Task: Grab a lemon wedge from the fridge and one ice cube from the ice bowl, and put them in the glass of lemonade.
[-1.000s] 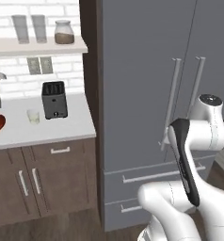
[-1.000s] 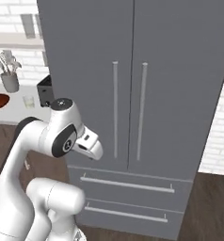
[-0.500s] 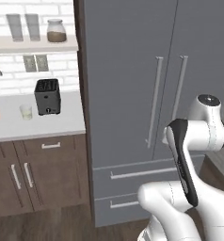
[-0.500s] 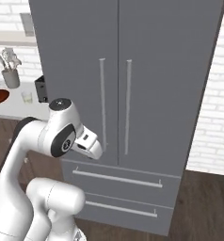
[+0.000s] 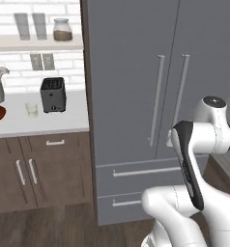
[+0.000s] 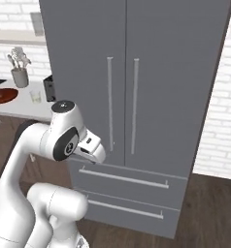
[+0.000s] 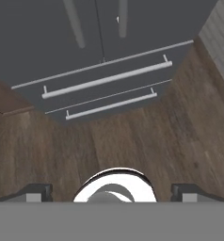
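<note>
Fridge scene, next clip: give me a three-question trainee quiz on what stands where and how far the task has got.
1. True or false: both doors of the fridge are shut.
2. What stands on the counter nearest the glass of lemonade?
A. a kettle
B. the toaster
C. a pan
3. Fill in: the gripper is ___ and holds nothing.

Key
1. True: the doors sit flush, with both handles side by side.
2. B: the toaster is just to the glass's right in the left base view.
3. Open: the fingertips stand wide apart in the hand view.
</note>
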Motion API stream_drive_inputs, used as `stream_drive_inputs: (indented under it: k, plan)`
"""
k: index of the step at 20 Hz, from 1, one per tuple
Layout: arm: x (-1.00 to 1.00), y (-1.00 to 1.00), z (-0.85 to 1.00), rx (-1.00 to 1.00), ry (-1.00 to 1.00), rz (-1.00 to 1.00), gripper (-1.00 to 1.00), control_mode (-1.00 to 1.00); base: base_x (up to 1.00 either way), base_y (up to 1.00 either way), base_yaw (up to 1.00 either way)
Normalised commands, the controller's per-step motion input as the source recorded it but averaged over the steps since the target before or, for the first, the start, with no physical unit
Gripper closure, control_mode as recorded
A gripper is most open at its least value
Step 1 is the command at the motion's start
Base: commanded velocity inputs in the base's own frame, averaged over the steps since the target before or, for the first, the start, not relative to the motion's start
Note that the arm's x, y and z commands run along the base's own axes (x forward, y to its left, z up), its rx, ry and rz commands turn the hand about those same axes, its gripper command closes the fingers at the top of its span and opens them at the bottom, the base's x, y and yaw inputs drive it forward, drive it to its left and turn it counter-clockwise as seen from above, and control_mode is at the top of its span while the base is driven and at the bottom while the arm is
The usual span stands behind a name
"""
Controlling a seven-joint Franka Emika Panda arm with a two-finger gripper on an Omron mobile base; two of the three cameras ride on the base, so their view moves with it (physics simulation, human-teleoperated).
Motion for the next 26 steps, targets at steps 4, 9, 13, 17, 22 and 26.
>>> stream_drive_inputs:
  k: [4,9,13,17,22,26]
  plan:
    - [0.00,0.00,0.00,0.00,0.00,0.00,-1.00,1.00,-0.46,-0.15,0.10]
    - [0.00,0.00,0.00,0.00,0.00,0.00,-1.00,1.00,-0.04,-0.32,0.01]
    - [0.00,0.00,0.00,0.00,0.00,0.00,-1.00,1.00,0.02,-0.32,-0.04]
    - [0.00,0.00,0.00,0.00,0.00,0.00,-1.00,1.00,0.18,-0.19,-0.08]
    - [0.08,0.00,0.00,0.00,-0.02,-0.05,-1.00,-1.00,0.05,0.00,-0.03]
    - [0.41,0.11,0.18,0.04,-0.19,-0.03,-1.00,-1.00,0.00,0.00,0.00]
